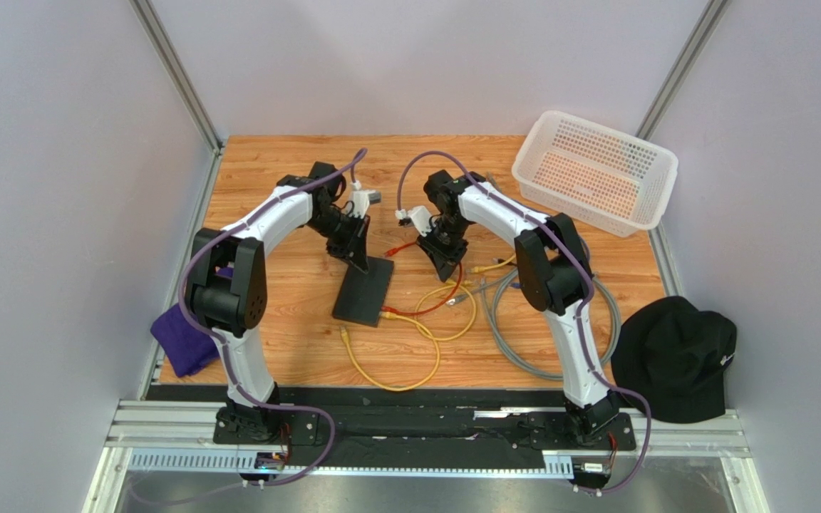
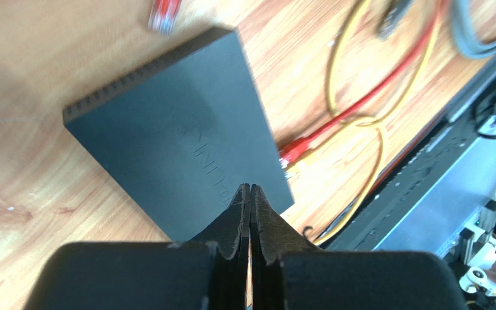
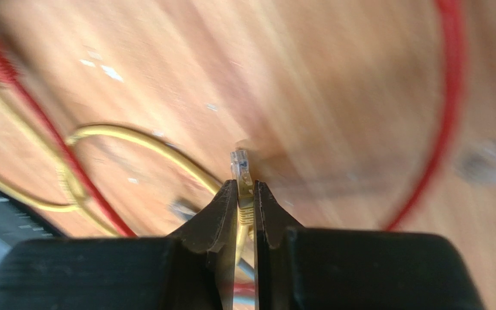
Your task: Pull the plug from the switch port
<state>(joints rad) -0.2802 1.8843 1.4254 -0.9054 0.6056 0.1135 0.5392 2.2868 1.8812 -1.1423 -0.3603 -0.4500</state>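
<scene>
The switch (image 1: 363, 292) is a flat black box lying on the wooden table; in the left wrist view the switch (image 2: 173, 123) fills the middle. My left gripper (image 1: 352, 257) is shut and empty, its tips (image 2: 250, 187) hovering above the switch's top face near one corner. A red plug (image 2: 294, 150) sits against the switch's socket edge. My right gripper (image 1: 450, 267), to the right of the switch, is shut on a yellow plug (image 3: 241, 169) whose clear tip pokes past the fingertips (image 3: 221, 200), away from the switch.
Yellow cable (image 1: 393, 369), red cable (image 1: 438, 302) and a grey cable coil (image 1: 511, 321) lie tangled right of the switch. A white basket (image 1: 595, 169) stands at the back right, a black cap (image 1: 677, 353) off the table's right edge, a purple cloth (image 1: 185, 337) at the left.
</scene>
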